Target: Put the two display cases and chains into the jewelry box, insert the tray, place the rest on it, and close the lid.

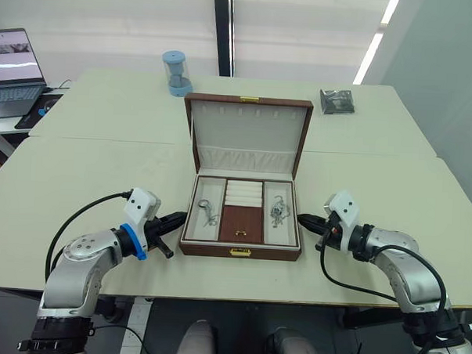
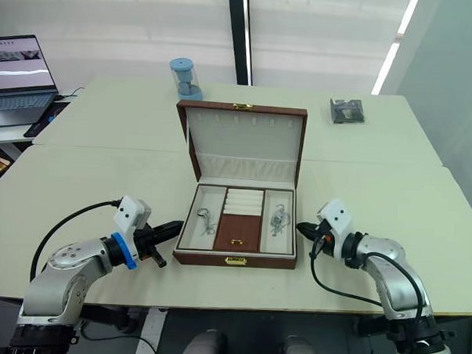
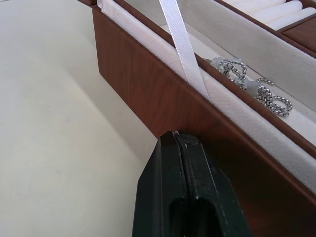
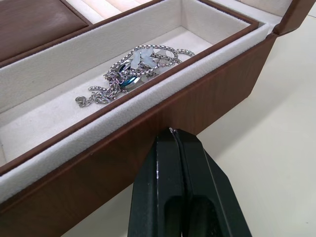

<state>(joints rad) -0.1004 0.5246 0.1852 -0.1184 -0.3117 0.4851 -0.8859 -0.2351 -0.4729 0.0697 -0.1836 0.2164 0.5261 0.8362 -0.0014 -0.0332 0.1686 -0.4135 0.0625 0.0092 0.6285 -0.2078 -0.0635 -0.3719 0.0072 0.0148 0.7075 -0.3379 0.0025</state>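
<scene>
Left eye view: lid up, tray seemingly seated.

Office/lab: desks, laptop

open jewelry box, tray inside

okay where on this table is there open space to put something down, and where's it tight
Open tabletop lies between the laptop and the jewelry box, and also between the box and the dark packet. It is tight along both box sides: the left tool and right tool, both shut, point at its walls. The tray side sections already hold chains.
</scene>
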